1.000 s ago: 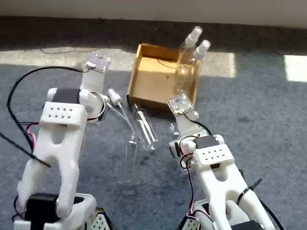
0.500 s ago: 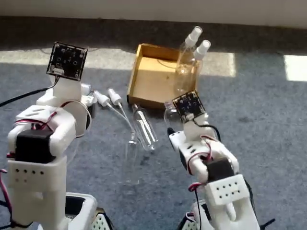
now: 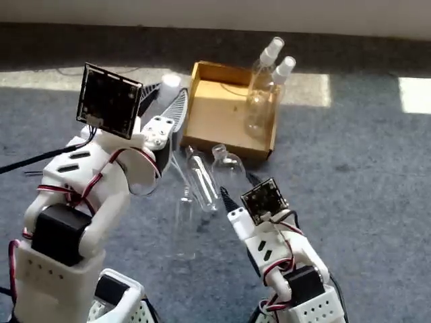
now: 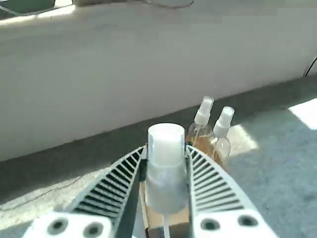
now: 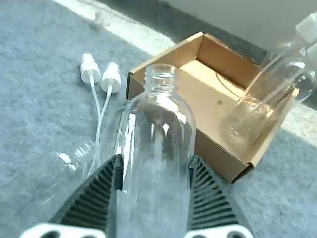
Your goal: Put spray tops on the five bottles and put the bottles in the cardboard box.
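My left gripper [image 4: 166,148] is shut on a white spray top [image 4: 166,171] with its tube hanging down; in the high view this gripper [image 3: 168,85] is raised beside the cardboard box [image 3: 202,121]. My right gripper [image 5: 156,161] is shut on a clear open-necked bottle [image 5: 157,124], held upright in front of the box [image 5: 225,101]; the high view shows that bottle [image 3: 227,167] above the gripper [image 3: 236,184]. Two capped bottles [image 3: 266,84] lean in the box's far right corner. Two white spray tops [image 5: 100,73] lie on the carpet.
Two more clear bottles without tops lie on the grey carpet between the arms, one [image 3: 203,179] near the box and one [image 3: 183,222] closer in. A pale wall [image 4: 148,64] runs behind the box. Open carpet [image 3: 363,168] stretches to the right.
The left arm has lifted a spray top off the carpet and swung it toward the box. The right arm has drawn back and raised its bottle upright.
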